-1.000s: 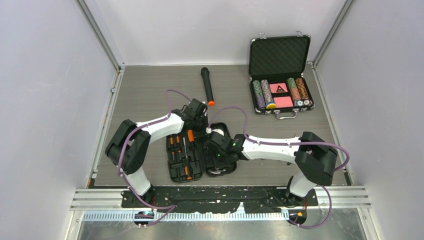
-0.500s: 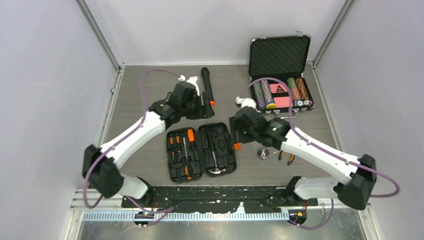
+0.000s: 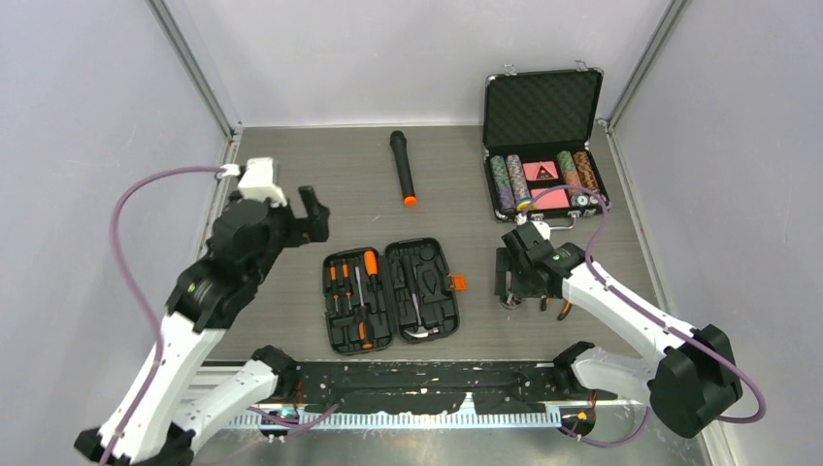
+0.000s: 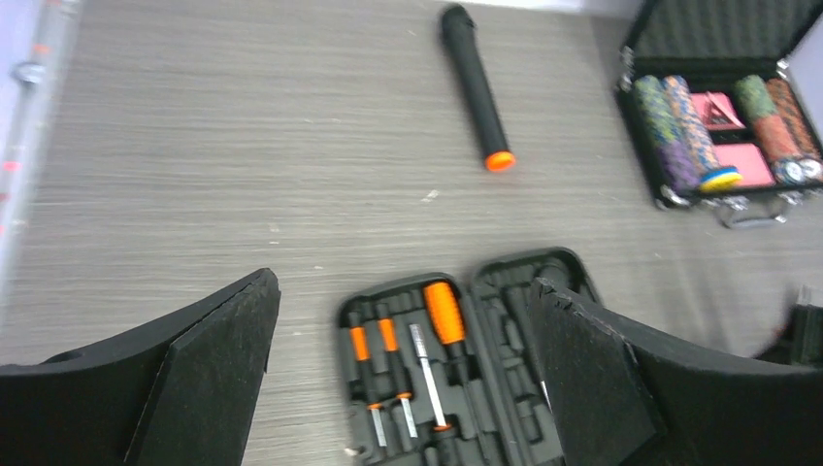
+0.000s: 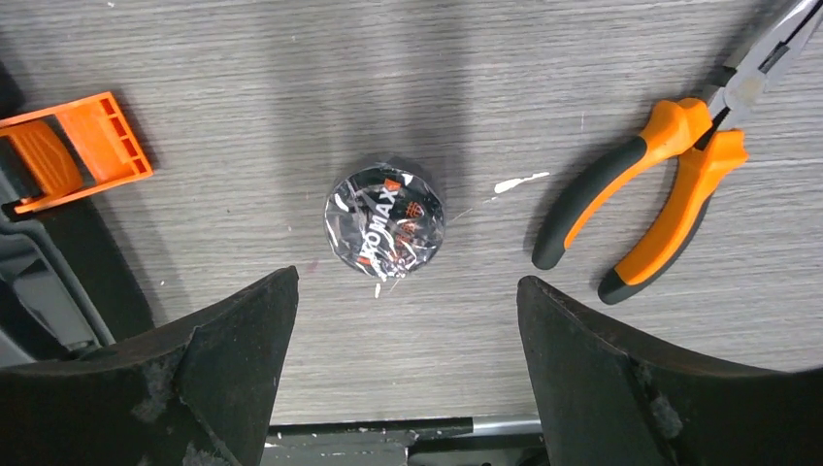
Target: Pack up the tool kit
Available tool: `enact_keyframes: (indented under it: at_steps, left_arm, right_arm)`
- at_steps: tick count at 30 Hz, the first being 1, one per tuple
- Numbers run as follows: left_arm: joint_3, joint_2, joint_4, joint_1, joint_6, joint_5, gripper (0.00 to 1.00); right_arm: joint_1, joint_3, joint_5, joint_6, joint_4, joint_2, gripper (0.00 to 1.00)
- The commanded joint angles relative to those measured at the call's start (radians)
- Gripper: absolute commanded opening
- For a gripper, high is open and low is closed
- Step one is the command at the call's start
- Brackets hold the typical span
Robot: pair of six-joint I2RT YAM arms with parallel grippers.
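Tool kit case (image 3: pixel 391 294) lies open mid-table (image 3: pixel 291 175), screwdrivers (image 3: pixel 349 282) seated in its left half. Pliers (image 5: pixel 670 184) and a round foil-wrapped item (image 5: pixel 385 222) lie unpacked to its right. Right gripper (image 5: pixel 406 291) hovers open over that item; left gripper (image 4: pixel 403 291) is open and empty, off to the case's left.

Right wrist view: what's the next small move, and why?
Probably lower the right gripper straight down and close on the round wrapped item. Its jaws are open, and the item lies nearly centred between them, outside the case. The pliers lie further right, also unpacked.
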Motion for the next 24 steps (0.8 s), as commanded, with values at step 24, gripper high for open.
enact_keyframes:
  at_steps: [24]
  left_arm:
    - [-0.41, -0.384, 0.242, 0.01, 0.242, -0.44, 1.0]
  right_arm:
    - [-0.032, -0.067, -0.043, -0.039, 0.232, 0.213, 0.68]
